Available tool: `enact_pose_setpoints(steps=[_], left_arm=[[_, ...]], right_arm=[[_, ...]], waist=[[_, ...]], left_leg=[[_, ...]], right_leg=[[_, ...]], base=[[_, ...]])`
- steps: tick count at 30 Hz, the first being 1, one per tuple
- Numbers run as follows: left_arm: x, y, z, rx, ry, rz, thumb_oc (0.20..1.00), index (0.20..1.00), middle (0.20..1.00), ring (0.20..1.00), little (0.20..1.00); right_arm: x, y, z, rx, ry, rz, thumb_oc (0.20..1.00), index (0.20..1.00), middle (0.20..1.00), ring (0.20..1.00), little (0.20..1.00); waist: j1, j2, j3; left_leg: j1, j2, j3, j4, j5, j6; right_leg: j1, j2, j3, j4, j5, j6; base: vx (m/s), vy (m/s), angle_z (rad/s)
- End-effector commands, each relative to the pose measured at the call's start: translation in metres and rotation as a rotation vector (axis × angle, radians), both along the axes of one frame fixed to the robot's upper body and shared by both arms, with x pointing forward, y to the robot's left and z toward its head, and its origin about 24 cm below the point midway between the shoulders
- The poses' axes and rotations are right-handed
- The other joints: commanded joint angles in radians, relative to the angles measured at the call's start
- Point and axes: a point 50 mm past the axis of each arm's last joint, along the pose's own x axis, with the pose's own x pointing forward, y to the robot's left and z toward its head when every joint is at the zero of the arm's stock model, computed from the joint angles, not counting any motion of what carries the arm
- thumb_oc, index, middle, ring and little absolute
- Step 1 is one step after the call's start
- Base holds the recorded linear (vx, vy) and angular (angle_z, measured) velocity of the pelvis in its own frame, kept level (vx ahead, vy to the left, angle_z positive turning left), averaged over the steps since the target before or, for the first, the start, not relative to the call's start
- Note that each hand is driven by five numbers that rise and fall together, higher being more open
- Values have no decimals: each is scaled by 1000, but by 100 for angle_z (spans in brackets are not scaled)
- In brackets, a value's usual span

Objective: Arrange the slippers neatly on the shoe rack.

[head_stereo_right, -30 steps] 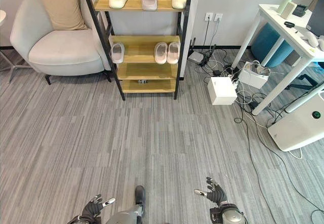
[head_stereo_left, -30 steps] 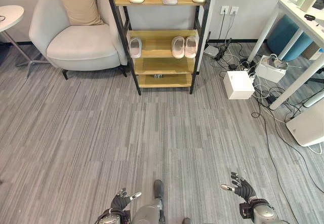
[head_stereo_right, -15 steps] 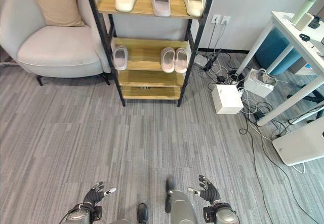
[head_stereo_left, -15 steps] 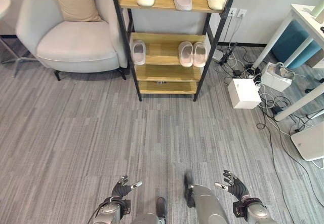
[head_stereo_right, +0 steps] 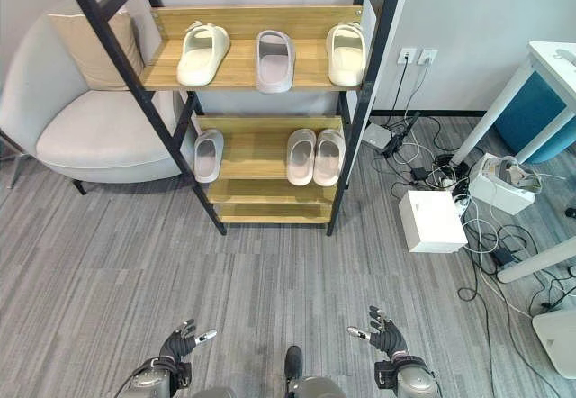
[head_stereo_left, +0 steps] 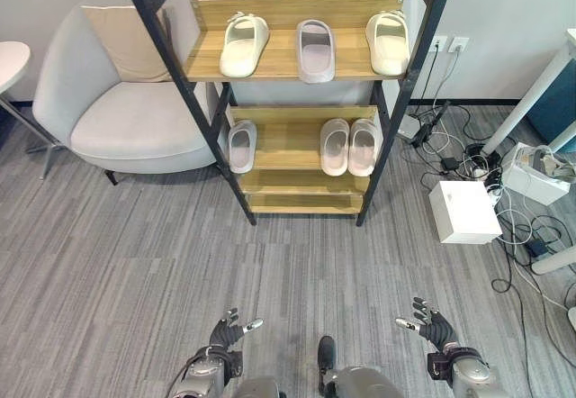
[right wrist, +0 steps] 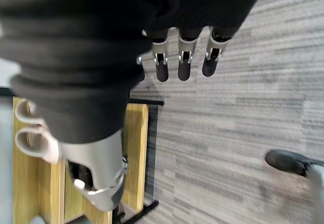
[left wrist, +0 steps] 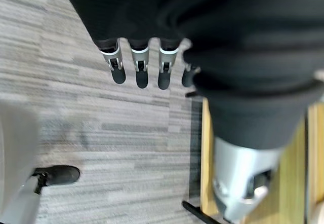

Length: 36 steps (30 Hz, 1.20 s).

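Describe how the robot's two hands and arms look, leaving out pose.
Both arms are silver-grey with rounded shells. The left hand and the right hand each wear a dark ribbed cover over the back and wrist. The fingers are silver with dark tips and sit in a row, and a thicker silver thumb stands apart from them. No markings are legible.

Shoe rack (head_stereo_left: 297,65): light wood shelves, black frame. Slippers: cream pair (head_stereo_left: 244,44), two pale lilac-grey ones (head_stereo_left: 315,49), pale pink pair (head_stereo_left: 349,146). Floor (head_stereo_left: 135,254): grey streaked planks. Armchair (head_stereo_left: 126,119) off-white, cushion (head_stereo_left: 126,42) beige. Box (head_stereo_left: 463,212) white.
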Motion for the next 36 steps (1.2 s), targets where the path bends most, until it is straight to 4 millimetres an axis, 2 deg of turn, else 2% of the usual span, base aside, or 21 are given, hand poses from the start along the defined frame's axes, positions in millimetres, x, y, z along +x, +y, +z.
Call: enact_pose_setpoints(steps=[1, 3, 5, 7, 13, 15, 16, 18, 20, 21, 23, 24, 25, 27, 29, 32, 36], left_arm=[[4, 1, 4, 30, -28, -60, 1000, 1000, 1000, 1000, 1000], [3, 3, 4, 46, -23, -65, 1000, 1000, 1000, 1000, 1000], [0, 6, 3, 54, -14, -56, 1000, 1000, 1000, 1000, 1000], [-2, 7, 1, 54, -1, -49, 1000, 1000, 1000, 1000, 1000], [-11, 7, -5, 44, 42, -30, 1000, 1000, 1000, 1000, 1000], [-13, 8, -6, 43, 48, -31, 1000, 1000, 1000, 1000, 1000], [-13, 8, -6, 43, 48, -31, 1000, 1000, 1000, 1000, 1000], [-12, 9, -5, 45, 41, -36, 1000, 1000, 1000, 1000, 1000], [-13, 9, -5, 45, 43, -45, 1000, 1000, 1000, 1000, 1000], [-13, 9, -5, 47, 47, -47, 1000, 1000, 1000, 1000, 1000], [-13, 13, -5, 52, 45, -42, 1000, 1000, 1000, 1000, 1000], [-13, 13, -5, 52, 45, -42, 1000, 1000, 1000, 1000, 1000], [-13, 13, -5, 54, 51, -39, 1000, 1000, 1000, 1000, 1000], [-13, 13, -5, 53, 51, -39, 1000, 1000, 1000, 1000, 1000], [-10, 13, -4, 56, 47, -31, 1000, 1000, 1000, 1000, 1000], [-8, 14, -3, 56, 39, -24, 1000, 1000, 1000, 1000, 1000], [-11, 8, -6, 41, 54, -39, 1000, 1000, 1000, 1000, 1000]], right_arm=[[-3, -11, 7, -22, -37, -3, 1000, 1000, 1000, 1000, 1000], [-5, -10, 6, -34, -31, 10, 1000, 1000, 1000, 1000, 1000], [-4, -9, 6, -45, -27, 20, 1000, 1000, 1000, 1000, 1000], [-5, -9, 5, -45, -18, 19, 1000, 1000, 1000, 1000, 1000], [-8, -4, -1, -30, 9, 15, 1000, 1000, 1000, 1000, 1000], [-5, 9, -4, 4, 9, 43, 1000, 1000, 1000, 1000, 1000], [-5, 9, -4, 4, 9, 43, 1000, 1000, 1000, 1000, 1000], [-1, 14, -2, 7, -2, 62, 1000, 1000, 1000, 1000, 1000], [-3, 16, -3, 14, 4, 64, 1000, 1000, 1000, 1000, 1000], [-3, 18, -4, 17, 6, 65, 1000, 1000, 1000, 1000, 1000], [0, 20, -3, 21, -4, 70, 1000, 1000, 1000, 1000, 1000], [0, 20, -3, 21, -4, 70, 1000, 1000, 1000, 1000, 1000], [1, 21, -2, 23, -12, 72, 1000, 1000, 1000, 1000, 1000], [1, 21, -2, 23, -12, 72, 1000, 1000, 1000, 1000, 1000], [1, 21, -2, 15, -13, 75, 1000, 1000, 1000, 1000, 1000], [-1, 19, -3, 11, -1, 72, 1000, 1000, 1000, 1000, 1000], [-11, 12, -8, 18, 34, 43, 1000, 1000, 1000, 1000, 1000]], waist=[[24, 14, 12], [39, 30, 11], [49, 40, -1], [53, 42, -9], [51, 39, -45], [56, 38, -39], [57, 38, -39], [50, 39, -29], [46, 47, -22], [44, 49, -22], [39, 54, -23], [39, 54, -23], [33, 50, -25], [33, 51, -23], [19, 43, -21], [9, 46, -15], [3, 44, -30]], left_leg=[[28, 8, 51, -229, 126, 42], [3, 42, 50, -343, 224, 31], [-14, 59, 59, -453, 286, 19], [-12, 68, 94, -455, 307, 16], [22, 50, 115, -459, 288, 41], [63, 36, 133, -437, 238, 79], [63, 36, 134, -437, 237, 79], [97, 27, 136, -445, 220, 95], [123, 25, 132, -451, 204, 99], [135, 23, 130, -457, 200, 98], [161, 25, 124, -469, 184, 88], [161, 25, 124, -469, 184, 88], [177, 23, 122, -471, 172, 83], [180, 24, 121, -471, 172, 83], [228, 26, 113, -474, 145, 71], [253, 32, 101, -472, 129, 60], [261, 57, 85, -413, 98, 41]], right_leg=[[1, -39, 63, 86, -161, 155], [40, -25, 75, 72, -173, 157], [80, -17, 95, 57, -190, 162], [105, -20, 104, 61, -201, 165], [122, -60, 103, 101, -223, 194], [29, -89, 108, 330, -207, 235], [28, -89, 109, 333, -208, 235], [-18, -99, 102, 422, -162, 254], [-59, -107, 92, 464, -147, 254], [-66, -111, 78, 445, -150, 252], [-78, -115, 42, 312, -155, 239], [-77, -115, 42, 311, -154, 239], [-94, -120, 33, 222, -131, 241], [-90, -120, 32, 220, -131, 240], [-128, -125, 38, 107, -65, 249], [-156, -124, 26, 93, -46, 253], [-107, -109, 30, 94, -68, 228]], base=[[268, 71, -25], [272, 82, -43], [364, 152, -25], [323, 186, -18], [211, 165, -23], [201, 254, 1], [107, 174, -9], [86, 115, -12], [115, 92, 3], [189, 28, 5], [180, -25, 14], [175, -75, 14], [121, -56, 8], [128, -70, 3], [260, -173, 2], [182, -154, -1], [187, -224, 22]])
